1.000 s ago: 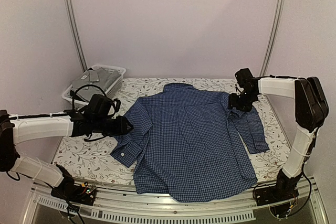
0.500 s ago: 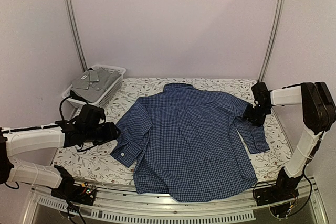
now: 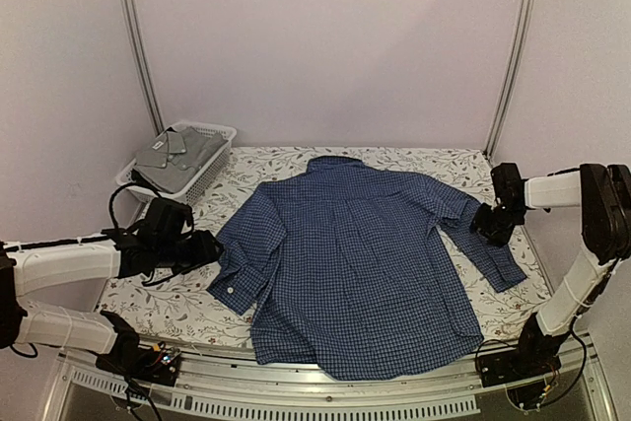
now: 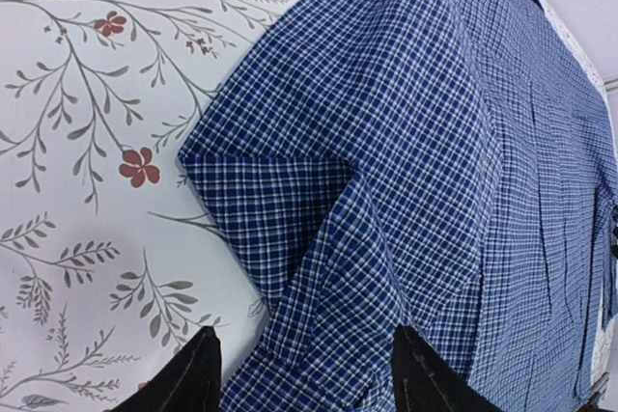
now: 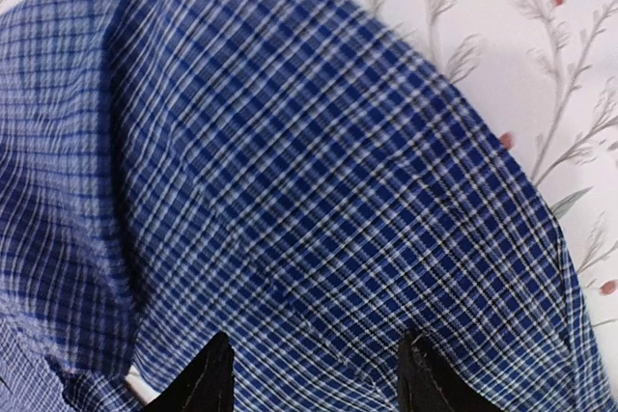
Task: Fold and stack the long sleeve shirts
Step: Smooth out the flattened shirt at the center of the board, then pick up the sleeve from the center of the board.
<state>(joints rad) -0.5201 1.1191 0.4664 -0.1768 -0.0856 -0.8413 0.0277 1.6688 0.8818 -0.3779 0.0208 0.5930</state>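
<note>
Dark blue checked shirt (image 3: 355,263) lies spread and unfolded mid-table; grey shirt (image 3: 177,153) lies in the white basket (image 3: 219,129). Left gripper (image 3: 212,246) and right gripper (image 3: 485,224) — both wide apart, gripping nothing — sit at its sleeves. Folding and stacking both remain.

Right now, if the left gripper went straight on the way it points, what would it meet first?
Most likely the blue checked shirt's folded sleeve, just ahead of the left gripper; depth is unclear.
</note>
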